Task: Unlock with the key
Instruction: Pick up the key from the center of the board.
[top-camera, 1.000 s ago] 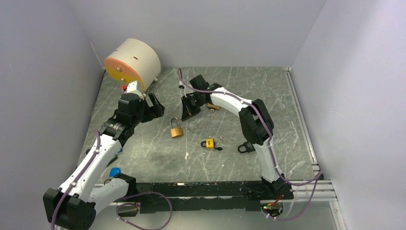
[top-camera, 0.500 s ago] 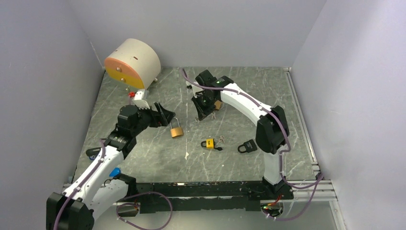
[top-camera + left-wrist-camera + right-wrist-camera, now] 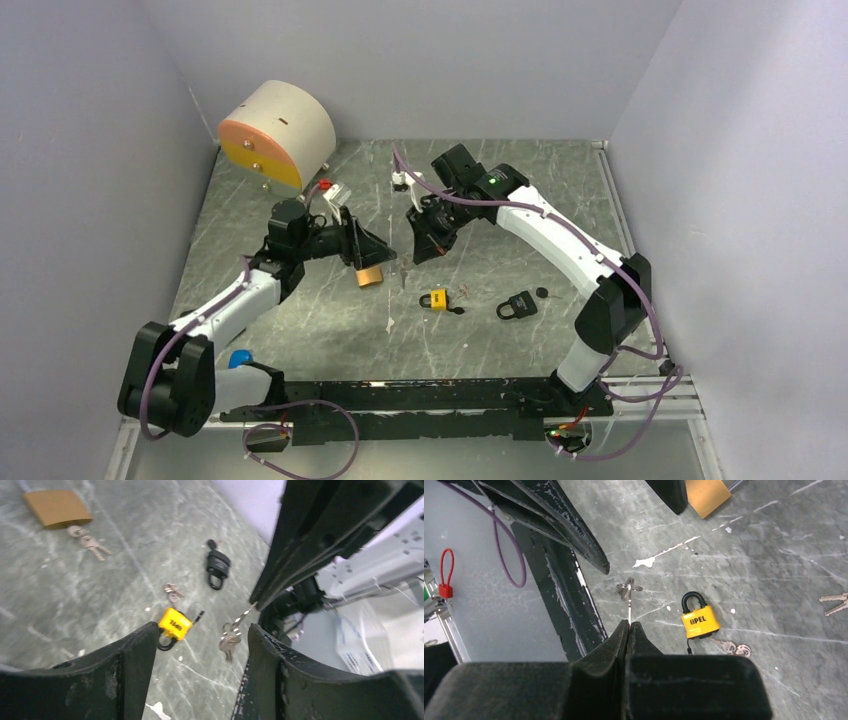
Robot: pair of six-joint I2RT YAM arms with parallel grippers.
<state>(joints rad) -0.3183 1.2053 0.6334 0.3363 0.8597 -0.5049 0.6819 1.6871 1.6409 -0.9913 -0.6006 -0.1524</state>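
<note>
The small silver key on its ring (image 3: 629, 611) is hanging clamped in your right gripper (image 3: 628, 628), at two o'clock of the brass padlock (image 3: 370, 278). Your left gripper (image 3: 368, 258) is hovering over that lock, fingers apart, holding nothing. Steadying, inserting and turning are seemingly awaiting you.

We are looking into a robotics lab test cell.
We see the left arm (image 3: 225, 310) and right arm (image 3: 560, 235) bolted to a black base rail (image 3: 430, 393) at the edge of a marble-patterned table (image 3: 300, 330). Plain pale walls (image 3: 420, 70) box it in, purple cables (image 3: 522, 562) hang loose, and a yellow padlock (image 3: 434, 299) and a black padlock (image 3: 516, 306) lie scattered on it.
</note>
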